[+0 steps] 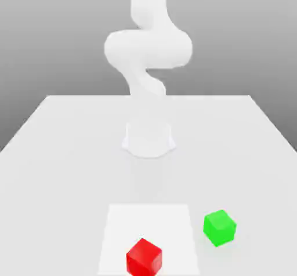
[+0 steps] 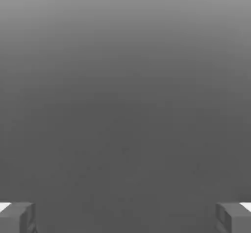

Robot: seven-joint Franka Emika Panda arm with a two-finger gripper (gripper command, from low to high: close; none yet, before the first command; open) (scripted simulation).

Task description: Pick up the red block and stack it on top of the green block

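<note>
Step in hand: the approach — nothing grasped yet. Hand point(image 2: 125, 218) wide, fingers far apart, empty. Red block point(image 1: 144, 257) rests on the white square pad, near the front edge; green block point(image 1: 220, 227) sits apart, toward the exterior view's right. Next: descend over red, fingers straddling it.

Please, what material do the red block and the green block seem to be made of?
Red block: probably plastic or painted wood; a matte, even colour with no shine or grain. Green block: the same look, flat matte faces with no reflections. The render leaves the true material open.
</note>
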